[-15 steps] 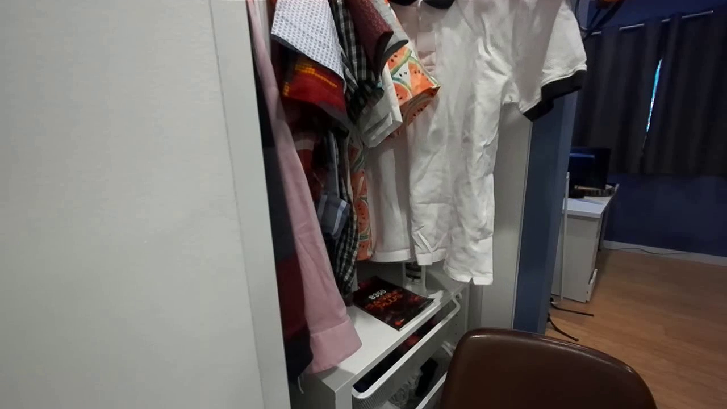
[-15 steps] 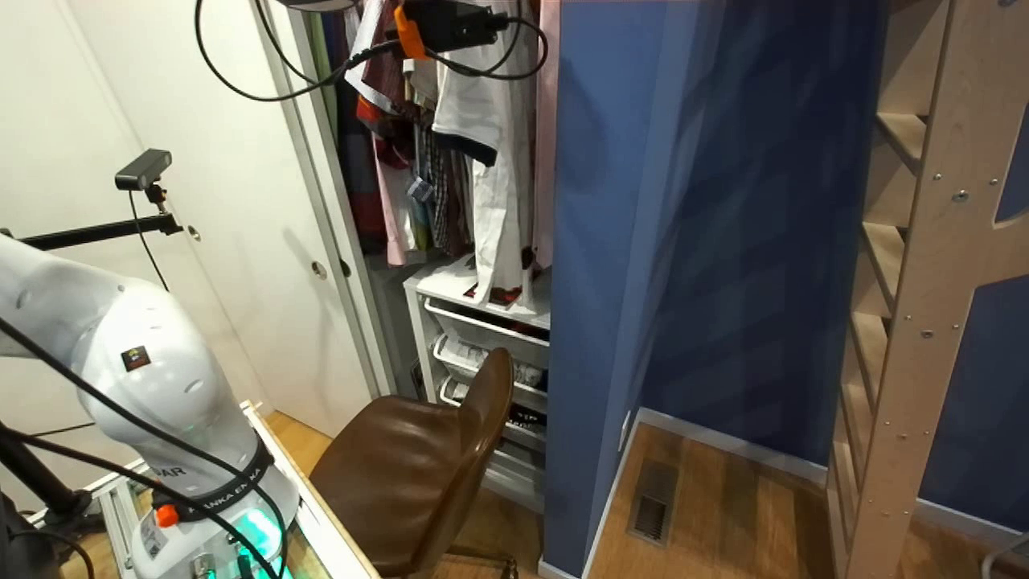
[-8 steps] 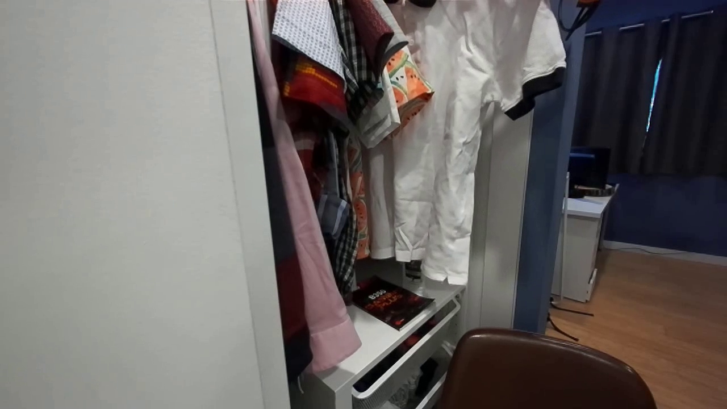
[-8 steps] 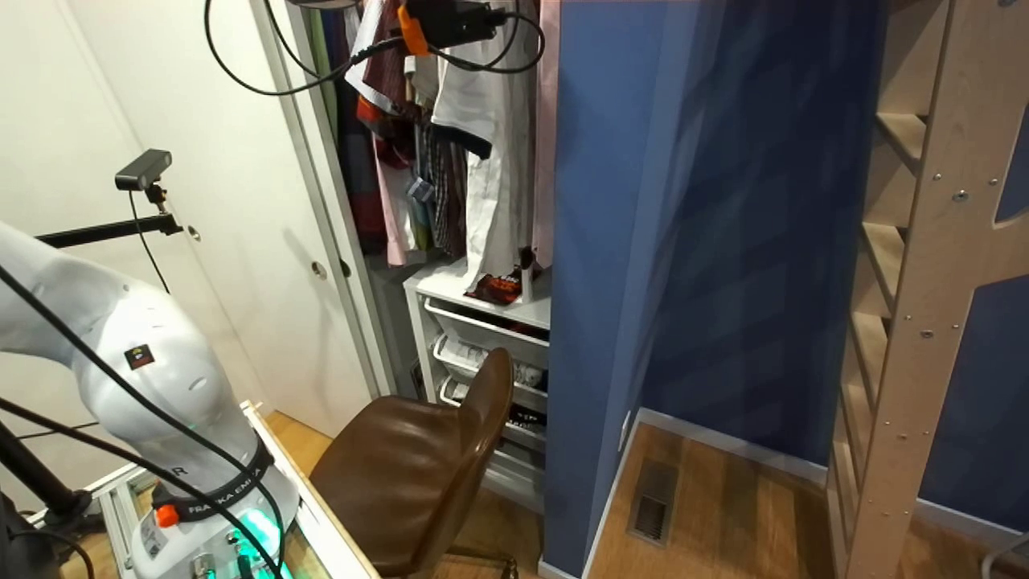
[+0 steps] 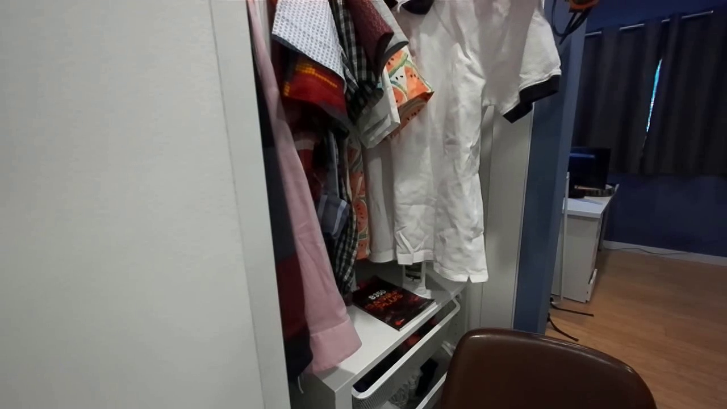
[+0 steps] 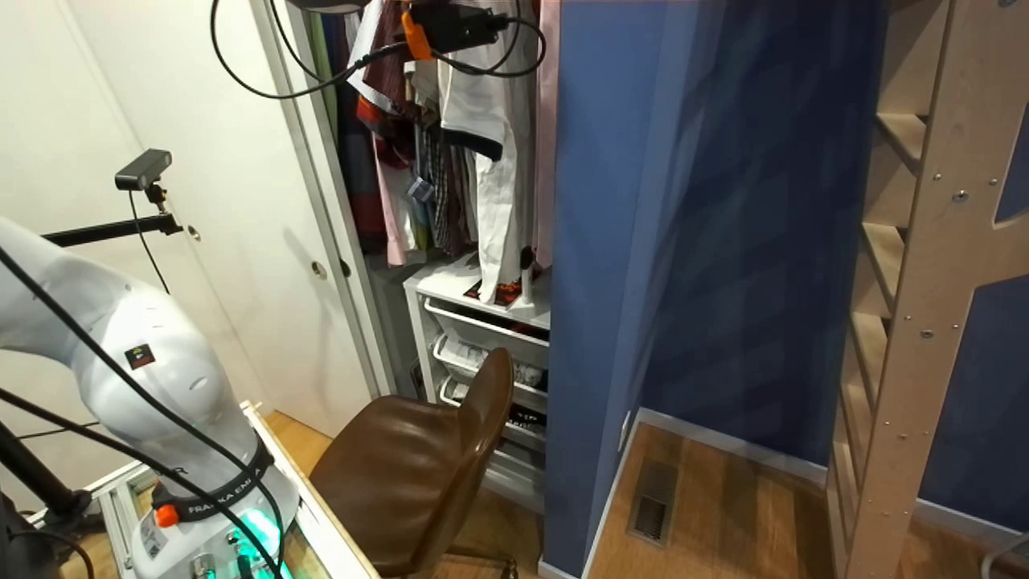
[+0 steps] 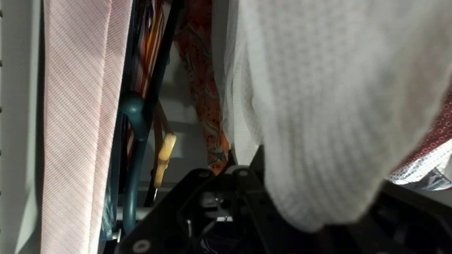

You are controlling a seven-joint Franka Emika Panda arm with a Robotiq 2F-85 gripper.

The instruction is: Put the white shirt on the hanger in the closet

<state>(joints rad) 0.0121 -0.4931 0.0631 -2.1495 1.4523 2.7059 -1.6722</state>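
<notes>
The white shirt (image 5: 454, 170) hangs full length at the closet opening in both exterior views (image 6: 494, 213), its black-edged sleeve toward the room. Its hem is above the white drawer ledge (image 5: 363, 346) of the closet (image 5: 505, 227). In the wrist view white cloth (image 7: 328, 106) covers the right half and hides my fingertips. My gripper (image 7: 259, 158) appears shut on the shirt, which moves with the wrist; whether a hanger is between the fingers is hidden. Only cabled wrist hardware (image 6: 454, 28) shows at the top of an exterior view. A teal hanger (image 7: 136, 151) shows left of my gripper.
A pink garment (image 5: 318, 284) and a watermelon-print cloth (image 5: 412, 85) hang left of the shirt. A dark booklet (image 5: 392, 301) lies on the ledge. A brown chair (image 6: 410, 474) stands before the drawers. A blue wall (image 6: 595, 265) bounds the closet's right side.
In an exterior view the shirt and wrist cables moved left, deeper along the closet opening, mostly in the first half second. The shirt swung and its lower hem swayed back right.
</notes>
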